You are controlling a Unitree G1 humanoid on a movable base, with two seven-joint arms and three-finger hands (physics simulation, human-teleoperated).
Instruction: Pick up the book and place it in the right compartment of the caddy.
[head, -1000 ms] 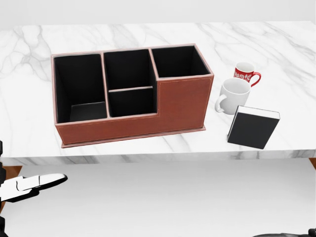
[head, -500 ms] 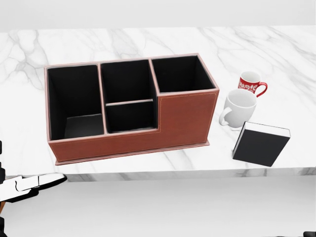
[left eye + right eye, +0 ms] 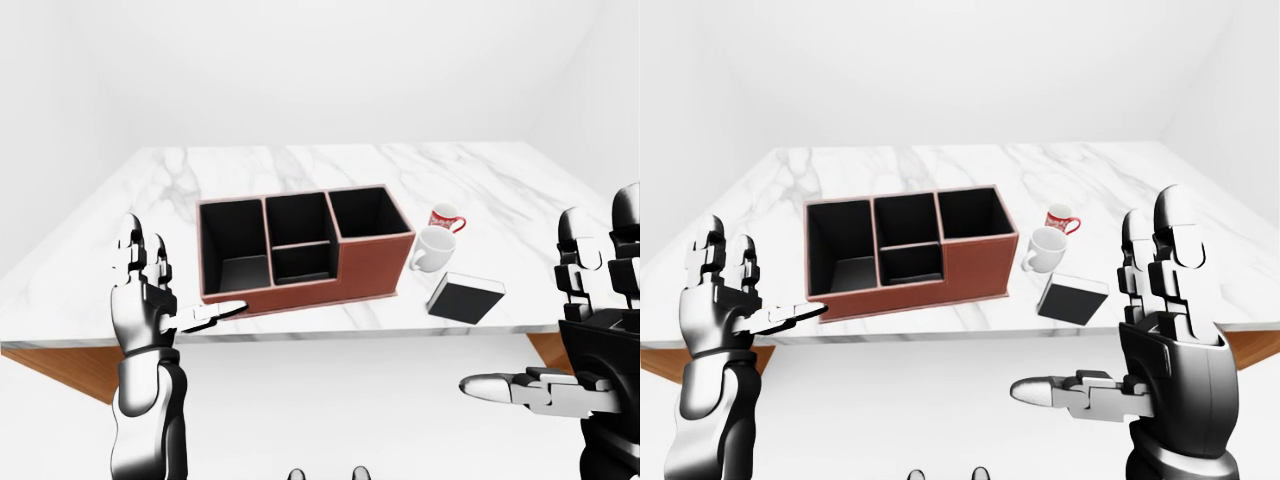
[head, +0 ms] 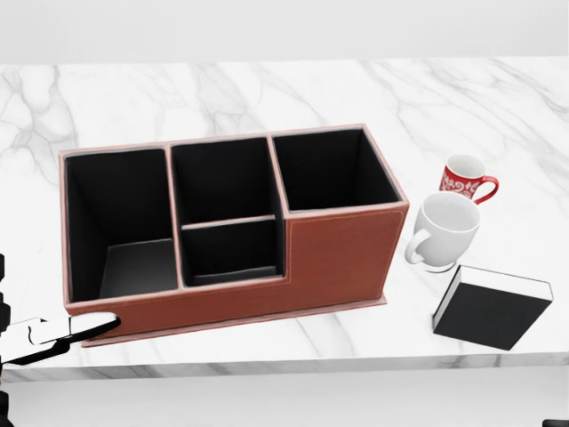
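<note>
Head view: we look down on the marble worktop (image 4: 267, 89) with the caddy (image 4: 342, 253) at centre-left and the book (image 4: 492, 310) at the right, close to the near edge.
Book: it stands upright on the worktop, dark cover facing us, well apart from the caddy and just near of the white mug (image 4: 444, 229); a red mug (image 4: 466, 178) stands just beyond that one.
Caddy: its right compartment (image 4: 329, 169) is open at the top and shows nothing inside.
Right hand (image 3: 1160, 300): raised short of the worktop, fingers upright and spread, thumb pointing left; it has hold of nothing.
Left hand (image 3: 150, 300): likewise raised and spread wide, carrying nothing; its thumb tip shows in line with the caddy's near-left corner, and we cannot tell whether it touches.
Step in hand: we judge this the approach; no reach for the book has begun.
Next move: we would carry the right hand out over the near edge to the book, skirt the white mug, and close on the book's sides before lifting it toward the right compartment.
</note>
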